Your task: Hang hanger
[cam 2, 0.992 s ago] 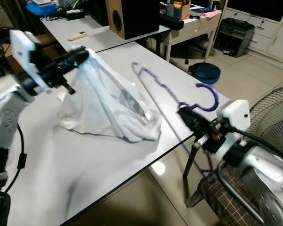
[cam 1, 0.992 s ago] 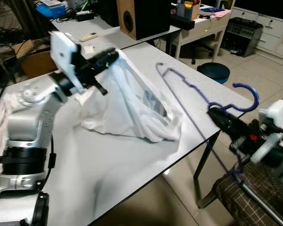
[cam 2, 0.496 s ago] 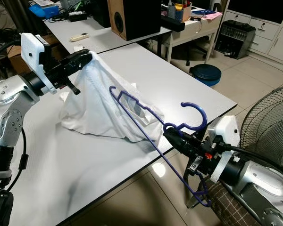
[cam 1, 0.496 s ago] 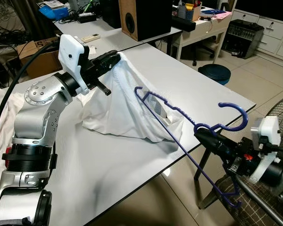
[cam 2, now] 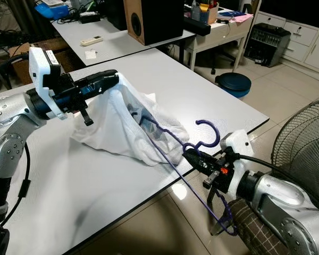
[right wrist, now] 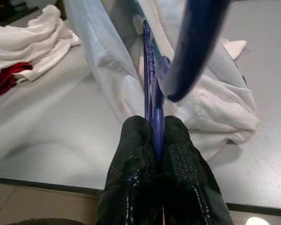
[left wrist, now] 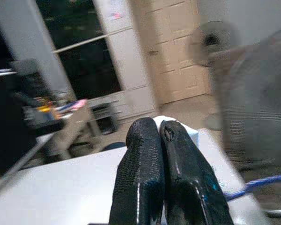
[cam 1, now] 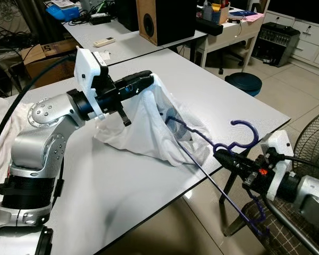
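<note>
My left gripper [cam 1: 146, 78] is shut on the top edge of a white garment [cam 1: 154, 133] and holds it up off the white table [cam 1: 228, 95]; the cloth [left wrist: 178, 125] peeks out past the closed fingertips. My right gripper [cam 1: 223, 158] sits off the table's right edge, shut on the neck of a blue hanger [cam 1: 244, 127]. The hanger's hook stands upward. One hanger arm reaches into the garment's opening [right wrist: 150, 51]; the other arm slants down past the table edge.
A standing fan [cam 2: 303, 143] and a seat with checked fabric [cam 1: 287, 228] are close on the right. A speaker box [cam 1: 167, 18] stands on the far desk, with a blue round stool [cam 1: 243, 82] on the floor beyond. More white cloth lies at the table's left [right wrist: 28, 42].
The right gripper has carried the hanger left, so its far arm now sits inside the garment. The left gripper has shifted right and slightly lower, still holding the cloth.
</note>
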{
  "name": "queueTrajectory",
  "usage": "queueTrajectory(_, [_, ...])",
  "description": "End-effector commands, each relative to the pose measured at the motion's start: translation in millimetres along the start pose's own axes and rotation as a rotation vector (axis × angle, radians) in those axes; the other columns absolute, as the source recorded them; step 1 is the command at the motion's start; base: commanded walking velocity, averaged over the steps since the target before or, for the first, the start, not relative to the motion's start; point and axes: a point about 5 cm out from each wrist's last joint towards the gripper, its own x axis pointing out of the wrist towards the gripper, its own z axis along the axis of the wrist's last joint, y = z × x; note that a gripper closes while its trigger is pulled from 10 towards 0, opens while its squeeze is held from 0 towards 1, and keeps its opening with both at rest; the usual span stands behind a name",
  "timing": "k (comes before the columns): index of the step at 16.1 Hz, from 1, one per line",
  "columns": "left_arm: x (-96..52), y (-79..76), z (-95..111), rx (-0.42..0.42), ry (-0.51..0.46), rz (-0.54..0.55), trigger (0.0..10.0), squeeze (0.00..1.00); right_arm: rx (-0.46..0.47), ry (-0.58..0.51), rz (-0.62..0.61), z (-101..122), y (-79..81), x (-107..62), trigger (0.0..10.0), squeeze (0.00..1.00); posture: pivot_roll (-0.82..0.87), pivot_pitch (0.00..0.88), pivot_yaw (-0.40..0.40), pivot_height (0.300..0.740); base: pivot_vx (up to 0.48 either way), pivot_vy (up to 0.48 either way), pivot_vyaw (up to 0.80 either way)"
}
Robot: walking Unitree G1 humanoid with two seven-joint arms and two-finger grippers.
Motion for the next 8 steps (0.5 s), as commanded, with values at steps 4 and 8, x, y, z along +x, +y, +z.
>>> queueTrajectory(4, [-7.4,19.1,6,0.071,0.012,0.148,0.0,0.00,0.223,-0.098,-0.120,-3,3.6,9.8,10.0,0.00,-0.01,0.000,0.049,0.740,0.000,0.000,0.00])
queueTrajectory(8, [-10.1,19.6,3,0.086,0.019,0.174,0.0,0.00,0.607,-0.231,-0.179,-12,12.5,22.8,10.0,0.00,-0.02,0.000,0.063,0.740,0.000,0.000,0.00])
